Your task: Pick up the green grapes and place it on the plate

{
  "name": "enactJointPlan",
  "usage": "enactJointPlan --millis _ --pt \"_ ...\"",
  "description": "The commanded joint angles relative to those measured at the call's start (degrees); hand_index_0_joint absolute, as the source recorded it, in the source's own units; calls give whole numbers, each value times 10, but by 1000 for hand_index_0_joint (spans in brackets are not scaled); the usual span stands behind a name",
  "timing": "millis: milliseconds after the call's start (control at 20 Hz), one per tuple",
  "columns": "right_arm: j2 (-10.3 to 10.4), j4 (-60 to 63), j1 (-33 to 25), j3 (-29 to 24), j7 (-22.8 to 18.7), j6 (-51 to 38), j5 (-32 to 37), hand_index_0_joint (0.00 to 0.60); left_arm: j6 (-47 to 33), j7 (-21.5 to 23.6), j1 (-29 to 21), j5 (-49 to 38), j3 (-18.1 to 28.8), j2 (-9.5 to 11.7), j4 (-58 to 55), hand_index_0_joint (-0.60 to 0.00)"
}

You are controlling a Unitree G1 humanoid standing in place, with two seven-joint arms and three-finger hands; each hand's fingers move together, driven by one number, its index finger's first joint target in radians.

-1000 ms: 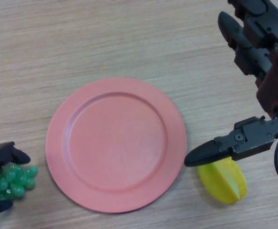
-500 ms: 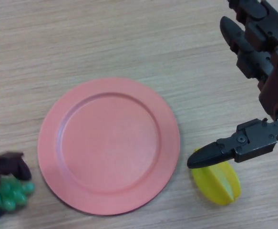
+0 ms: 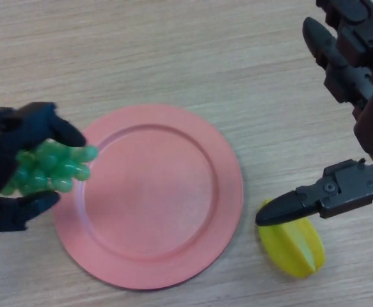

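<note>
My left hand (image 3: pixel 4 163) is curled round a bunch of green grapes (image 3: pixel 50 167) and holds it up over the left rim of the pink plate (image 3: pixel 151 195). The plate lies in the middle of the wooden table and has nothing on it. My right hand (image 3: pixel 356 121) hangs open at the right edge of the view, its thumb (image 3: pixel 295 204) pointing left towards the plate's right rim, apart from it.
A yellow star fruit (image 3: pixel 293 242) lies on the table just right of the plate, under my right thumb. Bare wooden table (image 3: pixel 173 51) stretches behind the plate.
My left hand has lifted the grapes from the table's lower left corner and carried them up and right to the plate's left rim. The right hand has stayed put.
</note>
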Motion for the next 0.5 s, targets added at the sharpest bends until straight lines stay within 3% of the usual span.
enactJointPlan --millis 50,100,150,200,250,500 --pt "-24 -29 -7 -38 -25 -107 10 0 -63 65 3 -23 15 20 -34 -500" --pt "-26 -29 -5 -39 -26 -109 12 0 -56 61 4 -35 14 17 -38 -400" --pt "-31 -29 -3 -40 -29 -111 15 0 -40 52 7 -58 12 10 -49 -250" --pt "-36 -29 -1 -40 -33 -113 18 0 -30 47 9 -73 10 6 -57 -151" --pt "-49 -29 -1 -37 -43 -115 21 0 -15 39 12 -101 8 -2 -71 -8" --pt "-60 -29 -15 -21 -48 -104 14 0 -8 45 2 -162 28 0 -86 0"
